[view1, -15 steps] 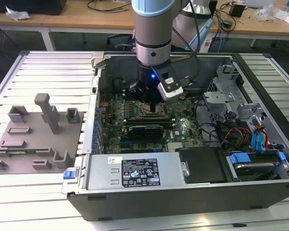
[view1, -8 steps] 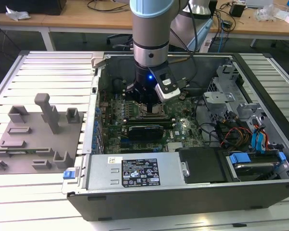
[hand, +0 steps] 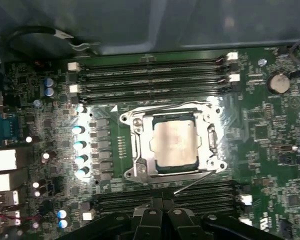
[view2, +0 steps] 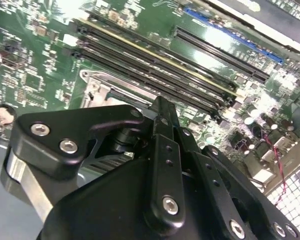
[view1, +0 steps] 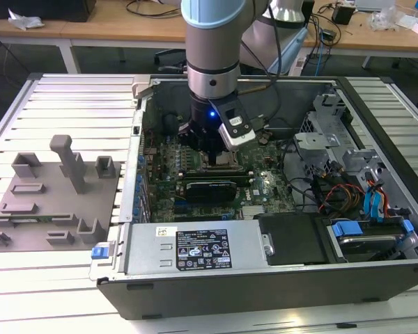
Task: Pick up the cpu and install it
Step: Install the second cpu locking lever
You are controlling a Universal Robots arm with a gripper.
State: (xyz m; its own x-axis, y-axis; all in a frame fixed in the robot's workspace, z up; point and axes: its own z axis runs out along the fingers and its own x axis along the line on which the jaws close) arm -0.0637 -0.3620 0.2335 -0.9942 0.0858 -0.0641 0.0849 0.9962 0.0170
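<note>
The cpu (hand: 174, 145), a silvery square chip, lies flat inside the metal socket frame (hand: 211, 137) on the green motherboard (hand: 270, 150) in the first wrist view. My gripper (hand: 162, 204) hovers just beside the socket, over the memory slots (hand: 190, 192), its black fingers pressed together with nothing between them. In the exterior view the gripper (view1: 213, 157) hangs low over the middle of the motherboard (view1: 171, 177) inside the open computer case (view1: 376, 292). The second wrist view has the gripper (view2: 161, 104) above a socket frame edge (view2: 97, 87).
A grey plastic fixture plate (view1: 56, 195) with upright blocks lies on the slatted table at the exterior view's left. Inside the case stand a power supply box (view1: 195, 250), a drive cage (view1: 327, 139) and loose cables (view1: 341, 195). Long memory slots (hand: 155, 75) flank the socket.
</note>
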